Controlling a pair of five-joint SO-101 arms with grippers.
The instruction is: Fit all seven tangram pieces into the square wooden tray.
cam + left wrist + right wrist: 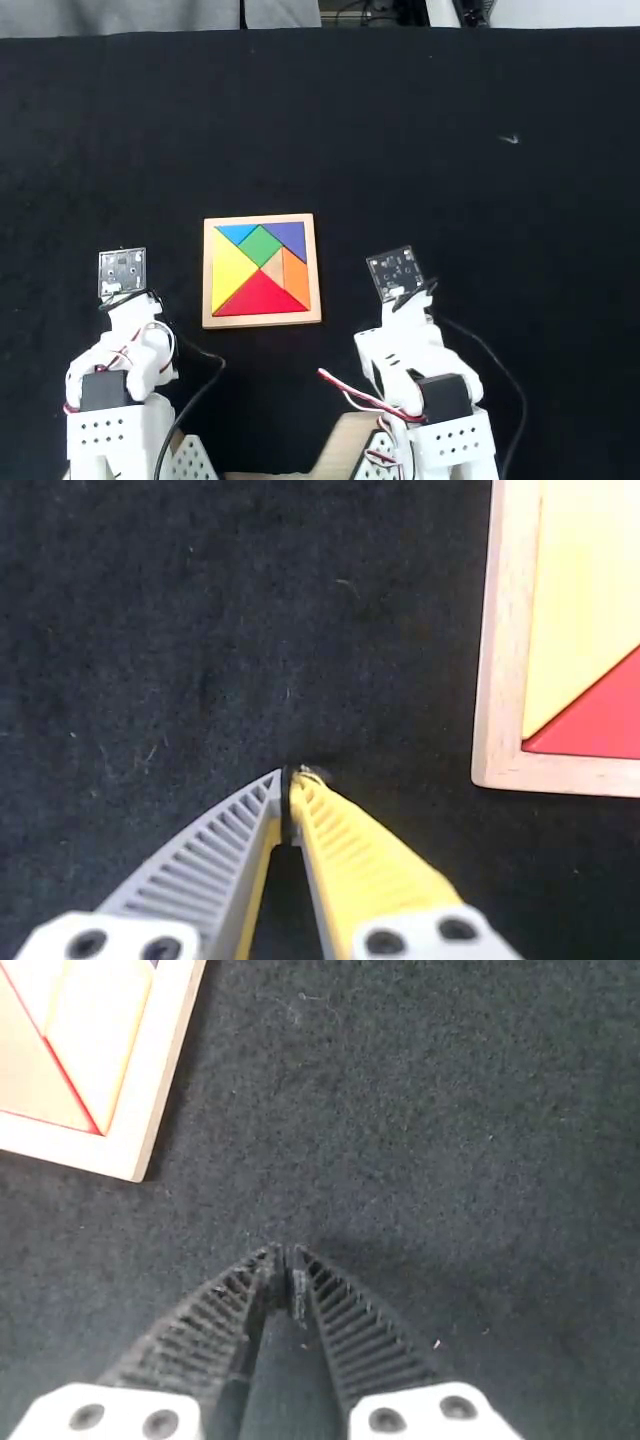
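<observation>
With the tangram pieces (262,295) filling the wooden tray (262,321), the task looks finished; left gripper (288,776) and right gripper (285,1253) flank it, closed, empty.

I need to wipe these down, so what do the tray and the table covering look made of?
The tray looks like pale, unvarnished wood: faint grain shows on its rim. The table covering seems black felt-like cloth: matte, fuzzy, flecked with lint.

We have black cloth (450,180) open in front of our left gripper (288,778) and our right gripper (287,1255). The wooden tray (497,630) sits between them, blocking each one's inner side.
</observation>
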